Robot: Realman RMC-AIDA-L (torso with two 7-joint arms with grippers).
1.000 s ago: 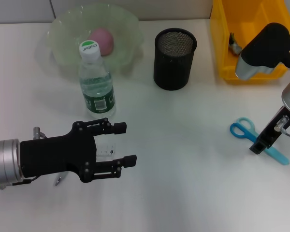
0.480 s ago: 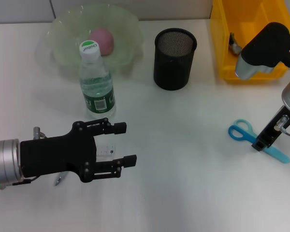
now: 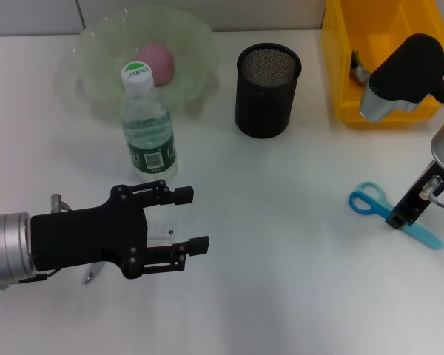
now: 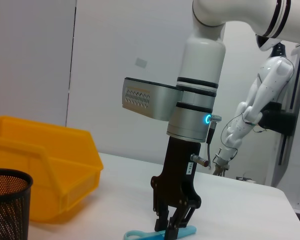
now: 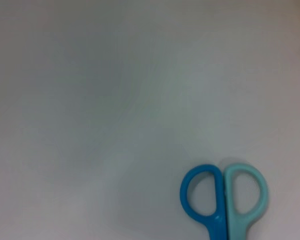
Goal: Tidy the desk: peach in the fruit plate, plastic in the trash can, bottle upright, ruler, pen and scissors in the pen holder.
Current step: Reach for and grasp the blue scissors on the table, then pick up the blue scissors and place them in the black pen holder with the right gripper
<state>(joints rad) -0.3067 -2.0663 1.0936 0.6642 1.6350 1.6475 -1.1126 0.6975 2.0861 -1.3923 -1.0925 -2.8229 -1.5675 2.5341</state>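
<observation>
The blue scissors [image 3: 368,200] lie flat on the white desk at the right, and their handles [image 5: 223,196] fill the corner of the right wrist view. My right gripper [image 3: 397,219] stands straight down on them, its fingers closed around the scissors [image 4: 140,234] just behind the handles. My left gripper [image 3: 193,220] hovers open at the lower left, above a clear ruler [image 3: 163,231]. A pen [image 3: 89,276] peeks out from under the left arm. The pink peach [image 3: 156,59] rests in the green fruit plate [image 3: 96,52]. The bottle [image 3: 148,126] stands upright. The black mesh pen holder [image 3: 268,89] is at centre back.
The yellow bin [image 3: 340,66] stands at the back right with a small object [image 3: 359,68] inside; the left wrist view shows the bin [image 4: 45,170] beside the pen holder [image 4: 7,210]. Bare desk lies between the pen holder and the scissors.
The scissors' handles have slid a little to the left under the right gripper. The left arm has not moved.
</observation>
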